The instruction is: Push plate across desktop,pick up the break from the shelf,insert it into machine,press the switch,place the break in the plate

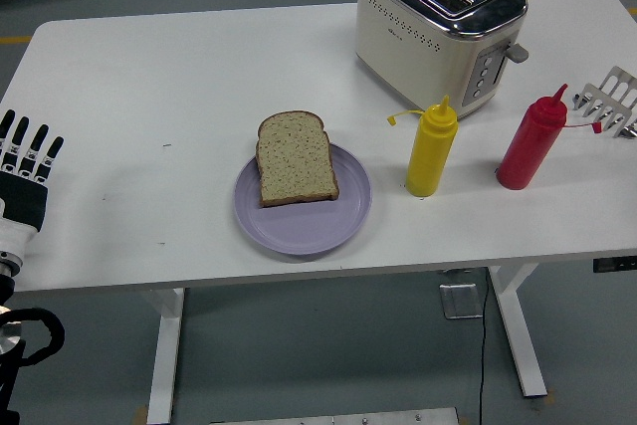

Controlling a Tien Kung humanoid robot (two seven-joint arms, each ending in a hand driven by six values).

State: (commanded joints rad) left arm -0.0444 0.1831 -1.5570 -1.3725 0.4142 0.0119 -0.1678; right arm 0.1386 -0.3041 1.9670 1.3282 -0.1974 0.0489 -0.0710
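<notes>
- Held above the tabletop's near left edge, well to the left of the plate, the left robot hand has its fingers straight and spread, holding nothing; the right one is out of view.
- The one lilac plate sits near the front edge, easy to reach.
- One bread slice lies flat on the plate's far half, its crust overhanging the far rim; by the look of it the last step is done.
- Two squeeze bottles stand upright right of the plate: one yellow just beside it, one red farther right.
- One rack, right of the red bottle, looks empty.
- One toaster stands beyond the plate to the right, its slots showing no bread.
</notes>
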